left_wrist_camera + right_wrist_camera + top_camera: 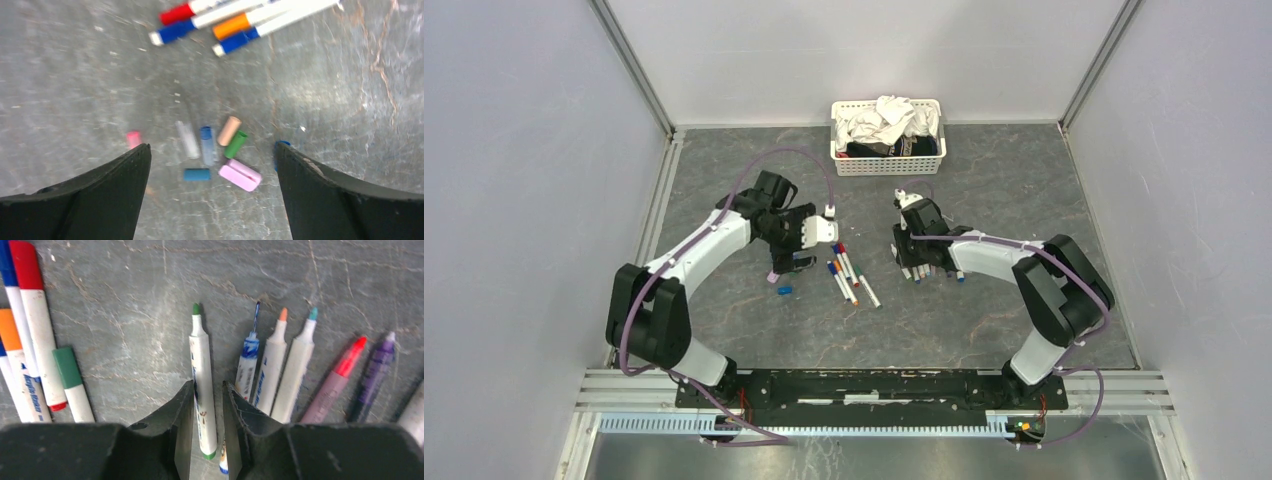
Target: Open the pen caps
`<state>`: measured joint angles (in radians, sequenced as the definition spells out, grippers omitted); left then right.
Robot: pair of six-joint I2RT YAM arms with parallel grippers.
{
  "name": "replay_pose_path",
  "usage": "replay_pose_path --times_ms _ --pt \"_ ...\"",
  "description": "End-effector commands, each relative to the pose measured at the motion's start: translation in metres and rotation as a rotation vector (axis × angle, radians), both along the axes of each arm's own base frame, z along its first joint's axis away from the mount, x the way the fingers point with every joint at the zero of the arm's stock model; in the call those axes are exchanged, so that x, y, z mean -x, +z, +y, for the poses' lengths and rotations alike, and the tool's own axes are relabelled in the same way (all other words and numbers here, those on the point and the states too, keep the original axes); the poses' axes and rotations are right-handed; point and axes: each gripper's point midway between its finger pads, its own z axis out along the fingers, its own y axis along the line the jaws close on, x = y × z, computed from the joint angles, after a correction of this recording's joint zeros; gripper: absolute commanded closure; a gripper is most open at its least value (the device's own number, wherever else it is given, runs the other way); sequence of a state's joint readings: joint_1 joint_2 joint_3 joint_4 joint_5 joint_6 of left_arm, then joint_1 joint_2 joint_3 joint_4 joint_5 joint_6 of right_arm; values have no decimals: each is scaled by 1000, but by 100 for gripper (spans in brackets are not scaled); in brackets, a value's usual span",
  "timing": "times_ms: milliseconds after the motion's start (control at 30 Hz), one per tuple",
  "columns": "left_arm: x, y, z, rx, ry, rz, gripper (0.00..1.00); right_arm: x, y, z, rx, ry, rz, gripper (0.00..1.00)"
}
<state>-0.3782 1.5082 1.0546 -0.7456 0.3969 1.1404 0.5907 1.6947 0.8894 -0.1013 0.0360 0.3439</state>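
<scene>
My left gripper (pixel 212 145) is open and empty, low over a cluster of loose pen caps (pixel 235 144): pink, clear, blue, tan and green. One blue cap (pixel 280 145) is half hidden by the right finger. In the top view the left gripper (pixel 792 262) is left of several capped pens (pixel 846 272). My right gripper (pixel 208 383) stands narrowly open around a white green-tipped pen (pixel 202 360). The left finger touches the pen and a thin gap shows at the right finger. Several uncapped pens (pixel 295 365) lie in a row beside it. In the top view the right gripper (pixel 916 262) is over that row.
A white basket (pixel 848 165) of cloths stands at the back centre. Capped pens with red, blue and orange caps (pixel 232 26) lie beyond the caps. More capped pens (pixel 35 330) lie left of the right gripper. Grey walls close in both sides.
</scene>
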Motion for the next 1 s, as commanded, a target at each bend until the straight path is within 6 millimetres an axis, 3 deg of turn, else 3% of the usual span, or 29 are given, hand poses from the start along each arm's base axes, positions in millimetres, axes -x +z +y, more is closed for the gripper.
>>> replay_pose_path --times_ms 0,167,367,600,833,967 --pt "-12 69 -20 131 68 -50 0 6 20 -9 42 -29 -52 68" --pt "-19 129 -21 189 149 -122 0 15 48 14 35 57 -133 62" --pt "-18 171 -8 212 216 -237 0 48 37 54 25 227 -118 57" --pt "-13 187 -6 250 285 -229 0 68 13 74 38 330 -63 56" --pt "-3 197 -14 292 258 -187 0 73 -7 69 79 340 -23 55" --pt "-7 200 -13 299 282 -207 0 64 2 60 117 283 -70 53"
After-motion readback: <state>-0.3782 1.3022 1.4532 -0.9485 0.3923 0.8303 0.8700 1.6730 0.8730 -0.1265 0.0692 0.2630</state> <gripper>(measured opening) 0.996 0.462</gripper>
